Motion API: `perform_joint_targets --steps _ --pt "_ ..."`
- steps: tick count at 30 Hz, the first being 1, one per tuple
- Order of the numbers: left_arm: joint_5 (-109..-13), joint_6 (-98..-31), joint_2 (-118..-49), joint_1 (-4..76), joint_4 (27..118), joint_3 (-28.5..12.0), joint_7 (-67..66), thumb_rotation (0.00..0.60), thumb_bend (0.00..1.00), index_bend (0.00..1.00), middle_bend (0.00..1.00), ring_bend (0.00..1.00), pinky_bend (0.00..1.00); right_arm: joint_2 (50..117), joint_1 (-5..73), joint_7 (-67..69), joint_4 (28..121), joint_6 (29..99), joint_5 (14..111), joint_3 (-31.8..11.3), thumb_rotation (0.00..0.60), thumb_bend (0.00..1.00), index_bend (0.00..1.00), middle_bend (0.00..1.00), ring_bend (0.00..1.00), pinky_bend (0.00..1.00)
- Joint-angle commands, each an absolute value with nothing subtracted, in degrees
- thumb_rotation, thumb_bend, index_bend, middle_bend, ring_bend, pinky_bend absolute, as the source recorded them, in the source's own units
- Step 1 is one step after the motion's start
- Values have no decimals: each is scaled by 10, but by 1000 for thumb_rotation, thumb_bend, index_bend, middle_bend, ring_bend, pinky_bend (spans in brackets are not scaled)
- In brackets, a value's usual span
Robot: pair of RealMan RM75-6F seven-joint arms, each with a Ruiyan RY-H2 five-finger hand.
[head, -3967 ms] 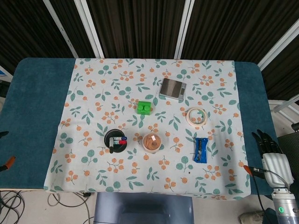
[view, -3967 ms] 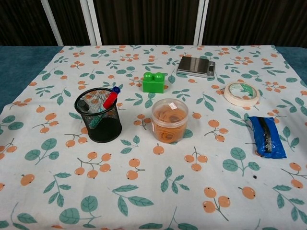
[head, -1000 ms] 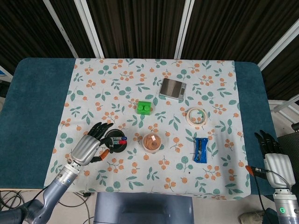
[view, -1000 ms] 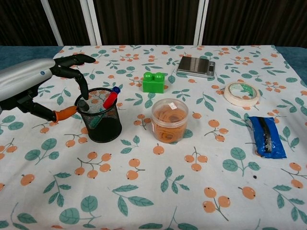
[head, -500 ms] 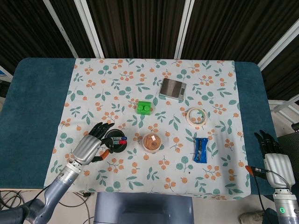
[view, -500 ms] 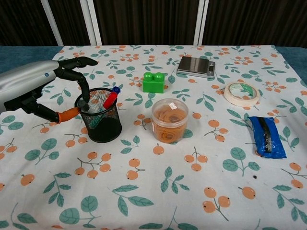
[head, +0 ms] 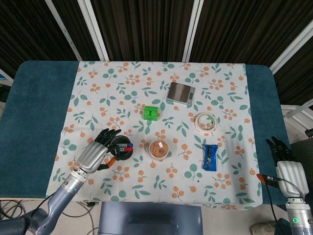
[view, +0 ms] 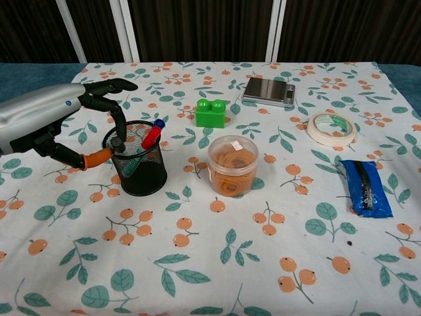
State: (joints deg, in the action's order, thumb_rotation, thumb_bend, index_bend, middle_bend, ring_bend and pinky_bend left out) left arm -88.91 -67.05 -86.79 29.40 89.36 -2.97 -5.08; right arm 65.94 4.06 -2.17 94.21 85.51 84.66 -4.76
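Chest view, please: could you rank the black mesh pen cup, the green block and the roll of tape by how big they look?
1. Black mesh pen cup, clearly the largest.
2. Roll of tape.
3. Green block, smallest; it looks close in size to the tape, and both sit farther back than the cup, so that order is unsure.

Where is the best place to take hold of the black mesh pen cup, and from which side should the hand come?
Probably round the mesh wall of the pen cup, from its left, where the left hand already is. It stands upright, and pens fill the top.
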Motion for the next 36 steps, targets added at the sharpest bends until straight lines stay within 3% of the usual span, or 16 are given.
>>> perform_joint_targets --steps 1,22,36 --pt "-887 -668 -868 295 894 -29 -51 600 385 468 35 0 0 659 41 -22 942 855 847 -48 600 117 60 0 42 167" --pt "-878 -663 -870 300 896 -26 -61 600 385 466 34 0 0 658 41 -21 943 853 845 -47 600 116 60 0 42 167" --pt "-875 -668 -869 301 899 -29 -64 600 385 541 46 0 0 657 41 -20 944 851 845 -47 600 116 60 0 42 167"
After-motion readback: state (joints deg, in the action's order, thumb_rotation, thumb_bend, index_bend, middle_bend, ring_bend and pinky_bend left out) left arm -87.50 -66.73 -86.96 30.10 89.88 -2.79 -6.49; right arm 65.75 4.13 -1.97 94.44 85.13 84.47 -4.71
